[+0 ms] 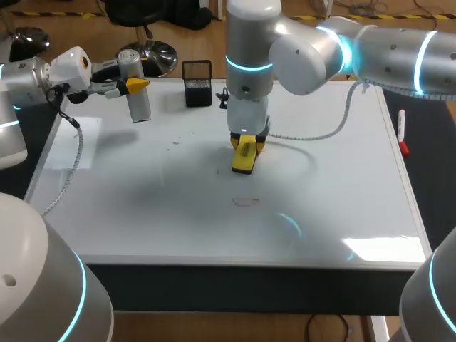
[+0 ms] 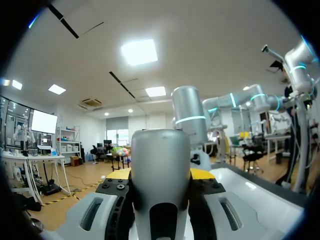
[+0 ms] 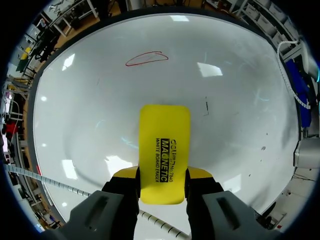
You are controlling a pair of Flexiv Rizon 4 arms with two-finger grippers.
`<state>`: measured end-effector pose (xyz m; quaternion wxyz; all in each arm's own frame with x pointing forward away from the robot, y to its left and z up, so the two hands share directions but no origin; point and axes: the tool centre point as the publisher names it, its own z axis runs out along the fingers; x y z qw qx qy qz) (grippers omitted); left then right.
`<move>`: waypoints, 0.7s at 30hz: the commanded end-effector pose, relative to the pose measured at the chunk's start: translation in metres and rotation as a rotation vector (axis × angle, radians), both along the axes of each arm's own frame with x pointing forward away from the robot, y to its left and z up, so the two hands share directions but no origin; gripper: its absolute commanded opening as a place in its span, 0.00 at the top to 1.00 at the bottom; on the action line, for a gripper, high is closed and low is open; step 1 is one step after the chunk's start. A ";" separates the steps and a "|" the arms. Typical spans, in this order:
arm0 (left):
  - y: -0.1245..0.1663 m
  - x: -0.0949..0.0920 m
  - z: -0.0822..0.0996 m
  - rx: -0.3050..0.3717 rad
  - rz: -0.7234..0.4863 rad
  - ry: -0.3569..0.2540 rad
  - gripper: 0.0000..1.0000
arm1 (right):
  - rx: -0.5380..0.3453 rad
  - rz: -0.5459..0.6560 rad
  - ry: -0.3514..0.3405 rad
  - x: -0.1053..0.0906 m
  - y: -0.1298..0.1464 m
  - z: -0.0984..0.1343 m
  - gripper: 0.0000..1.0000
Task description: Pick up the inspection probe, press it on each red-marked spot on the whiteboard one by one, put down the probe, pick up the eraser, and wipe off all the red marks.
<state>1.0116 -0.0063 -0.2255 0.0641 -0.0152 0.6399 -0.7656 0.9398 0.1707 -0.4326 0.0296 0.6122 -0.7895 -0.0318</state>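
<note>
My right gripper (image 1: 246,145) comes in from the right to the whiteboard's (image 1: 142,214) middle and is shut on the yellow eraser (image 1: 244,159), which points down at the board. In the right wrist view the eraser (image 3: 164,150) sits between the gripper's (image 3: 163,176) yellow tips. A thin red outlined mark (image 3: 146,58) lies on the board ahead of it, faint in the head view (image 1: 246,201). My left gripper (image 1: 134,85) is raised over the far left of the board, shut on the grey cylindrical probe (image 1: 139,96). The probe (image 2: 160,175) fills the space between the left gripper's (image 2: 160,181) fingers.
A black mesh pen holder (image 1: 197,83) stands at the board's far edge, behind the right gripper. A red marker (image 1: 402,132) lies along the right rim. The right arm's cable (image 1: 320,132) trails over the board. Small dark specks (image 3: 206,105) dot the surface.
</note>
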 end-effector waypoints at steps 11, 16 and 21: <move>0.000 0.000 0.002 0.002 0.001 0.001 1.00 | -0.017 -0.077 0.030 0.005 -0.033 -0.021 1.00; 0.000 0.000 0.002 0.002 0.001 0.001 1.00 | -0.030 -0.109 0.040 0.006 -0.051 -0.025 1.00; 0.000 0.000 0.002 0.002 0.001 0.001 1.00 | -0.043 -0.125 0.042 0.006 -0.062 -0.023 1.00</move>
